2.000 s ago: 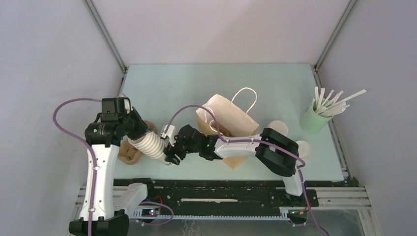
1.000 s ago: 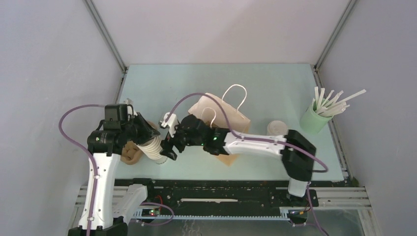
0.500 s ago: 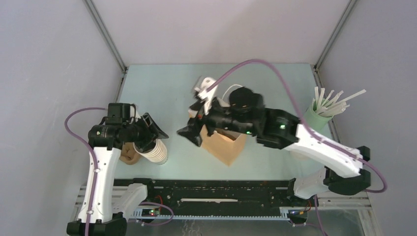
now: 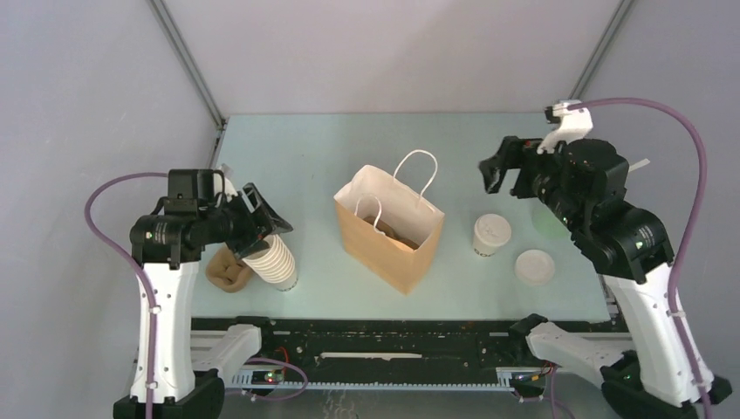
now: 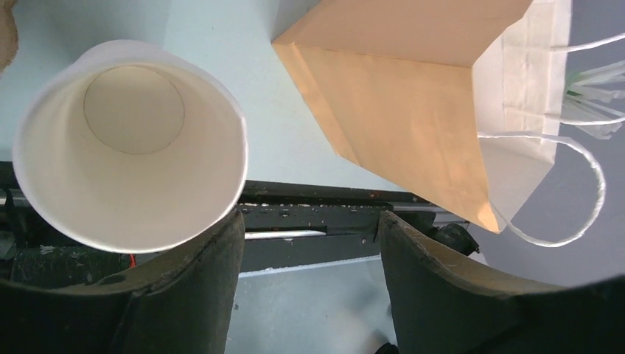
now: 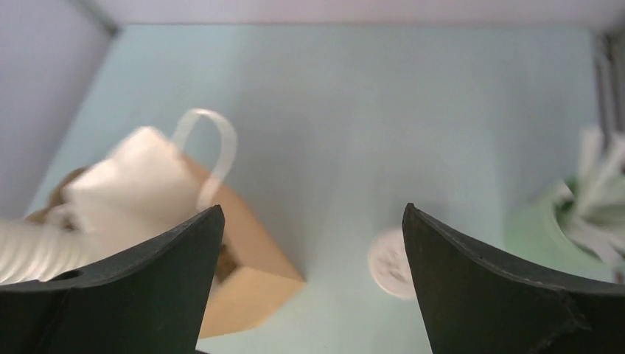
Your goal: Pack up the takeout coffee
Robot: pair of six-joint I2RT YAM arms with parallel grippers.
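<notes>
If brought down too fast or off-centre, could clip the takeout coffee [image 4: 491, 234] and tip it or pop its lid. Stands upright on the table [image 4: 305, 157], near the right side of the paper bag [image 4: 388, 236], between bag and loose lid [image 4: 533, 267]. Could also snag the bag's handles on a swing across.

On the left, could topple the cup stack [image 4: 272, 262].

Right gripper [image 6: 311, 221]: high over the far right, jaws spread wide, holding and touching nothing.

Left gripper [image 5: 309, 236]: jaws parted, nothing between them, with the stack's rim against or just beside one finger's outer face; cannot tell which.
</notes>
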